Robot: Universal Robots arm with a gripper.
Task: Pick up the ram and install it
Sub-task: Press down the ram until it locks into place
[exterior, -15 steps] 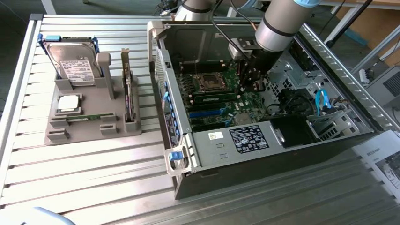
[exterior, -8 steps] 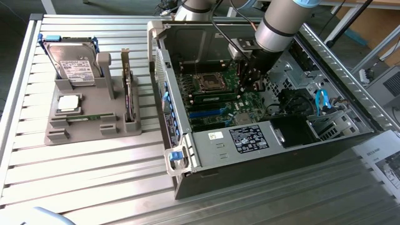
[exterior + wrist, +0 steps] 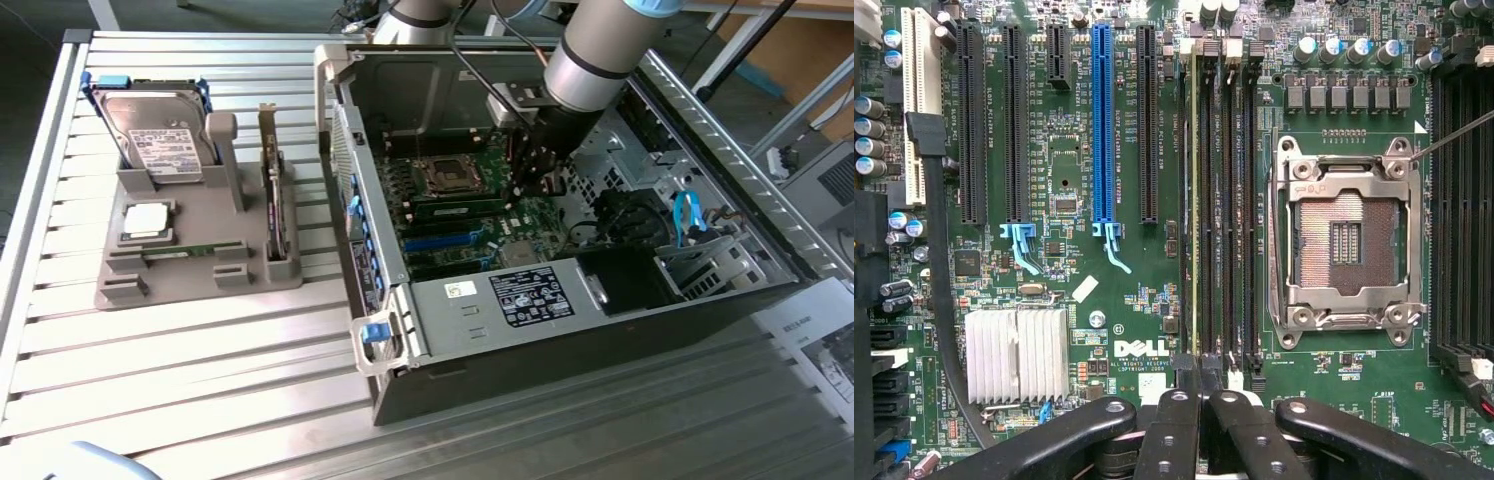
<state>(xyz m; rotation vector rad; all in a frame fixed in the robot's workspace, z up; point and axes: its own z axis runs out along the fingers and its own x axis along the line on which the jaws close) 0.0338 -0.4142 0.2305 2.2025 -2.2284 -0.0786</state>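
Note:
The ram stands edge-on in a memory slot of the motherboard, next to the empty processor socket. My gripper is shut, and its black fingertips meet in line with the near end of that stick. Whether they pinch it or only rest at it I cannot tell. In the exterior view the arm reaches down into the open computer case, with the gripper low over the slots, where the green ram shows. A second stick lies in the grey holder.
The grey holder on the slatted table at the exterior view's left also carries a hard drive, a silver processor chip and an upright expansion card. Inside the case are a power supply, cables and a blue connector.

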